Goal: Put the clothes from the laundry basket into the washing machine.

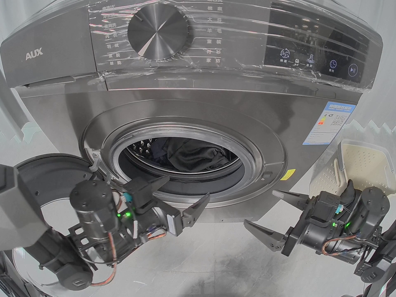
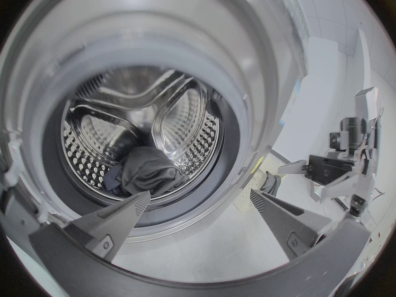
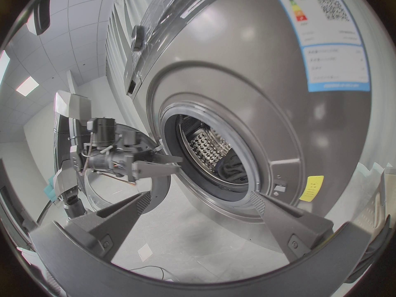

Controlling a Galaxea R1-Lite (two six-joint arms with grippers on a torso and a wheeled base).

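The grey washing machine stands with its round door swung open to the left. Dark clothes lie inside the steel drum; they are the dark heap in the left wrist view and a dark patch in the right wrist view. My left gripper hangs open and empty just in front of the lower left of the drum opening. My right gripper is open and empty, low at the right beside the cream laundry basket. A dark garment hangs at the basket's near edge.
The open door stands close behind my left arm. The basket sits on the floor against the machine's right side. Pale bare floor lies between the two grippers. A yellow sticker marks the machine's front beside the opening.
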